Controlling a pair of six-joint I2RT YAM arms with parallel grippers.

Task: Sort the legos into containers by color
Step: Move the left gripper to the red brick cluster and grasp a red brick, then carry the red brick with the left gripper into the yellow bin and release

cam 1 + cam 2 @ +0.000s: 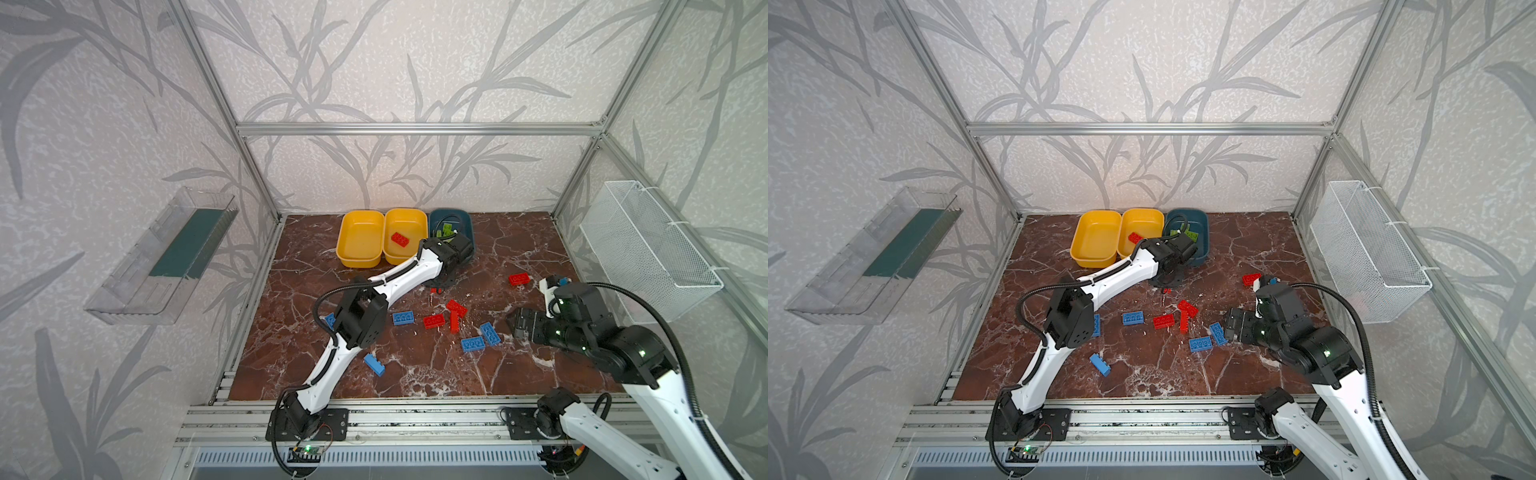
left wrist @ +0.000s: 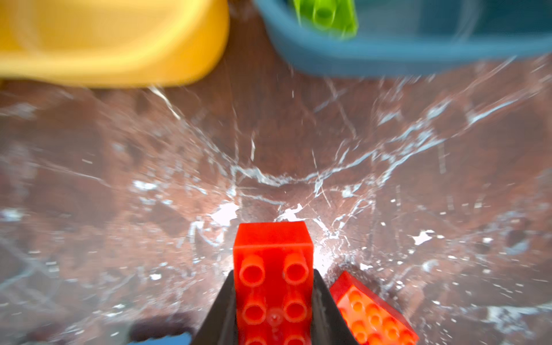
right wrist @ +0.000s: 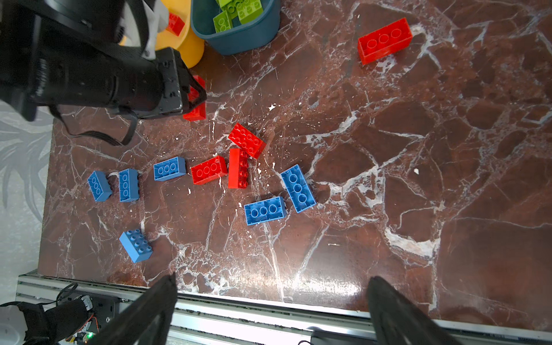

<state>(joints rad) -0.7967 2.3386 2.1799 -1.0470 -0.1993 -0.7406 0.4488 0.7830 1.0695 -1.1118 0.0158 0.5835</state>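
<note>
- left wrist view: got the left end effector pinched tight on a red lego, studs facing the camera, low over the marble tabletop. can't tell if lifted or touching down
- right beside that grip, a second red lego lying at an angle on the tabletop
- further ahead and a bit blurry: corner of the middle yellow tub next to the teal tub, with a green lego inside the teal one
- in both top views: three tubs lined up along the back edge of the tabletop, left yellow tub at the left end, teal at the right end
- third red lego sitting in the middle yellow tub
- left arm stretched across the middle, wrist covering the front of the teal tub
- right wrist view: right end effector spread wide, hanging over the right side of the tabletop
- same view, counting six blue legos loose across the middle, all on the tabletop
- red bunch of three in among the blues, two of them touching
- lone red lego well apart from the bunch, off on the right arm's side
</note>
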